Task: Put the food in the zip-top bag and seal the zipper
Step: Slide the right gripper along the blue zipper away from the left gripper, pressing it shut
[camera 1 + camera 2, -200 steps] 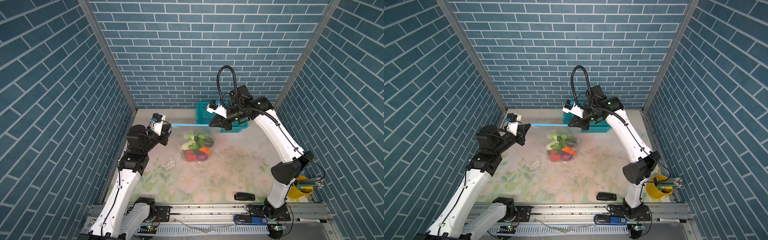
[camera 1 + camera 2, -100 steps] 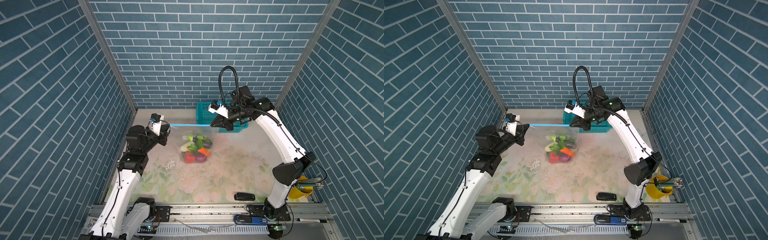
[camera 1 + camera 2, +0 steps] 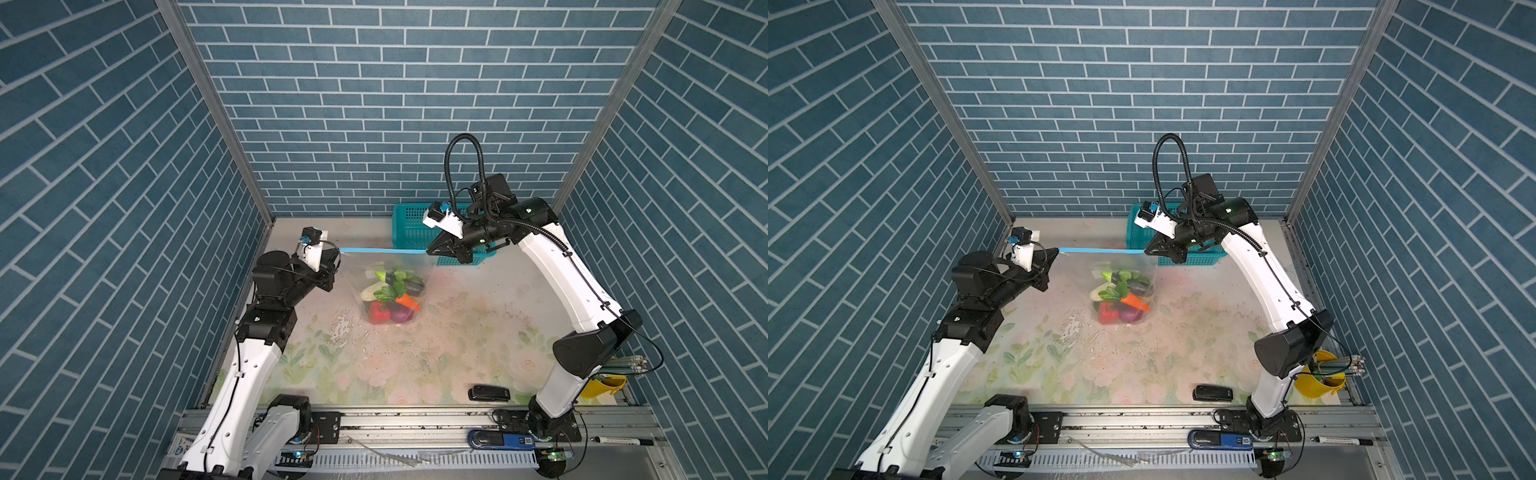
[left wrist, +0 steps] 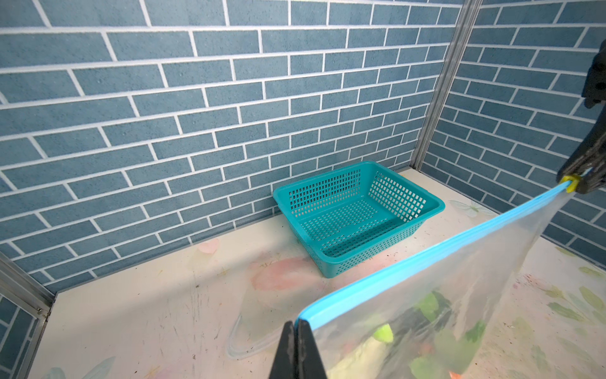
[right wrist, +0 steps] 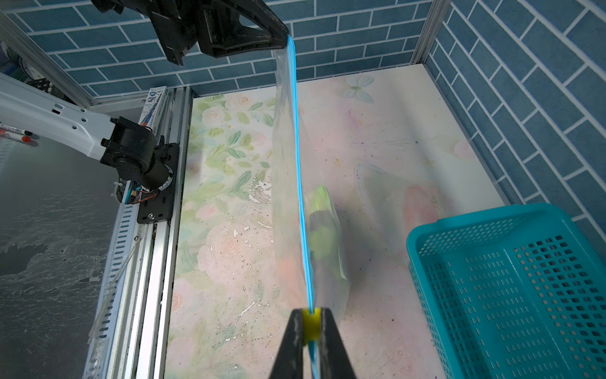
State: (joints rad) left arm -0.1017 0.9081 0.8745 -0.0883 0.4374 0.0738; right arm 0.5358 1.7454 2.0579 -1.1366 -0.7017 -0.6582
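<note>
Right gripper [image 5: 310, 316] is clamped on the yellow slider [image 5: 310, 329] at the right end of the zipper [image 3: 382, 250]; left gripper [image 4: 296, 326] is pinched together on the left corner of the bag [image 3: 374, 266]. In the last second the right gripper edged only slightly right. The strip is taut and the bag hangs over the far-middle bench [image 3: 457, 340] with the food [image 3: 392, 297] inside. Judgement: slider at end of travel, seal probably done.

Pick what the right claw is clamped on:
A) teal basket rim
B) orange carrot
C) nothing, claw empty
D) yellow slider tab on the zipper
D: in the right wrist view the right claw is shut on the yellow slider tab at the end of the zipper. The teal basket sits apart, and the food lies inside the zip-top bag.
</note>
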